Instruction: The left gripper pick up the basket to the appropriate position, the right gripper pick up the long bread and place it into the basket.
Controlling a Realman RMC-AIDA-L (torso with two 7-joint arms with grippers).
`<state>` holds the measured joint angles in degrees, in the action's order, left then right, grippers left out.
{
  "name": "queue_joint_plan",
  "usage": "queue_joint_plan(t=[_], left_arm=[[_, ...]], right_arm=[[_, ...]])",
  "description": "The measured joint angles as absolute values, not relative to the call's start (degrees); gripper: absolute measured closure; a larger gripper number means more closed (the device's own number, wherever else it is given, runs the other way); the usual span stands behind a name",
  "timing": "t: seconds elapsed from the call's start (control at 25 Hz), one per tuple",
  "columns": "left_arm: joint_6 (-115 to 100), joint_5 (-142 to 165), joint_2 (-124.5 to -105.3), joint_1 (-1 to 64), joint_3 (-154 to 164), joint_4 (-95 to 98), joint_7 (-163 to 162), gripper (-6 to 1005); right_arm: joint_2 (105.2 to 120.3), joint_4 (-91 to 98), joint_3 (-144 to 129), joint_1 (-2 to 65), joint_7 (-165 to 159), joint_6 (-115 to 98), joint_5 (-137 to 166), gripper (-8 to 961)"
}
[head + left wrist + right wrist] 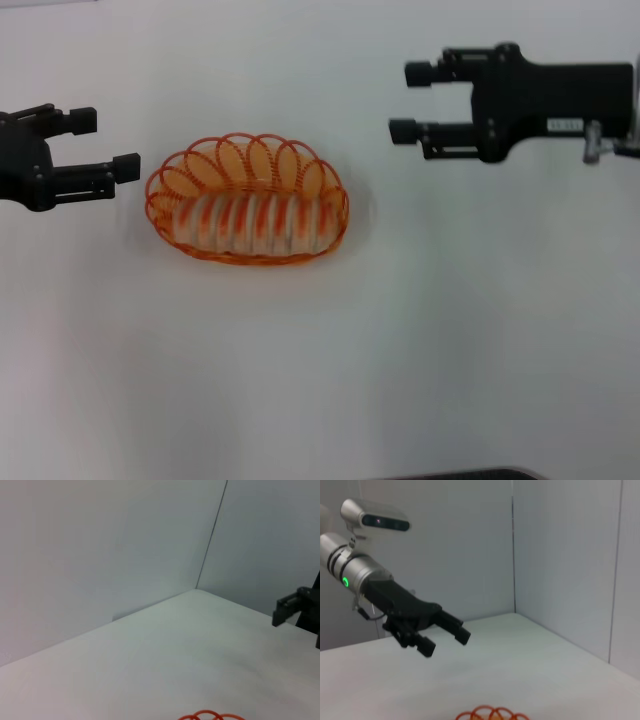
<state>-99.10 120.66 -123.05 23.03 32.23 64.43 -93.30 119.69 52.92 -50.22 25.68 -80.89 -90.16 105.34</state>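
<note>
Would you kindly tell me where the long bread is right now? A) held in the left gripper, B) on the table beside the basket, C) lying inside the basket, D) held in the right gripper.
C: the long bread lies inside the basket, while the left gripper and right gripper are both open, empty and clear of it.

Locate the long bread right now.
In the head view the long bread lies inside the basket on the table, left of centre, between the open left pincer and the open right pincer.
</note>
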Motion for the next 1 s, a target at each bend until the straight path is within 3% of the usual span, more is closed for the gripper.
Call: queue_joint_plan(t=[0.4, 1.0], left_arm=[[-99.8, 124.2, -122.74, 22.1, 31.7, 63.2, -93.2, 122], [-100.0, 126.1, -123.13, 21.3, 32.2, 61.8, -93.4, 122]], right_arm=[[119.71, 48.2, -46.9, 18.8, -70.3, -93.1, 105.0, 237], [119.27, 43.2, -44.3, 17.4, -65.9, -92.0, 106.2, 237]])
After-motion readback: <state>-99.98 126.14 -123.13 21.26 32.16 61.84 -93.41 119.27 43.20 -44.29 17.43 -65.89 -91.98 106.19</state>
